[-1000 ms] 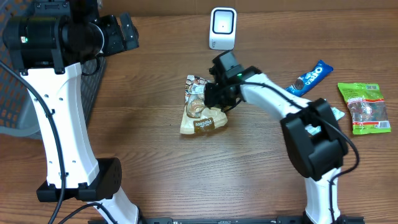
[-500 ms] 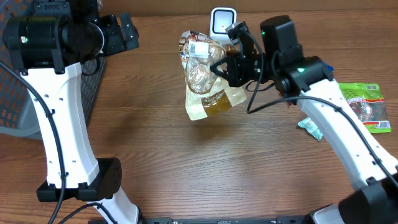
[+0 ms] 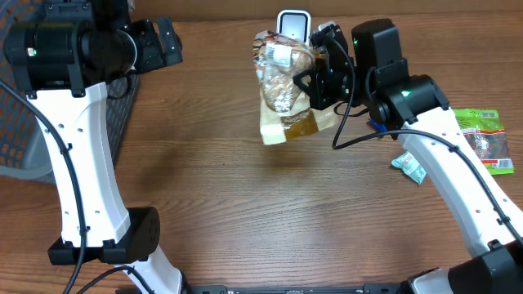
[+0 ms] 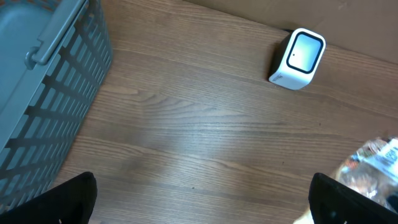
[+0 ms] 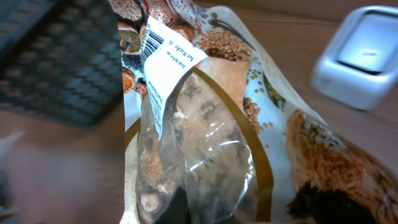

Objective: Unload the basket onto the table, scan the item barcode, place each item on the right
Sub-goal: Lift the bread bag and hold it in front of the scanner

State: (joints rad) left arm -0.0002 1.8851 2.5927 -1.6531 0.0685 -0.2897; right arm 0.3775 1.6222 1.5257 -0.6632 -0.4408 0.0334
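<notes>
Your right gripper [image 3: 317, 82] is clamping the clear-windowed beige snack pouch [image 3: 282, 94] in mid-air, just in front of the small white box scanner [image 3: 293, 24].
Its white barcode label [image 5: 166, 53] is seemingly facing upward; your left gripper [image 3: 169, 41] is hanging wide apart beside the grey basket [image 4: 43, 106].

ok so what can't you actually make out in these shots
Scanner, overhead: its lower part is hidden behind the held bag.
Bag, left wrist view: cut off by the right edge and blurred.
Basket, right wrist view: dark and blurred.
Text beside the barcode, right wrist view: too small to read.
</notes>
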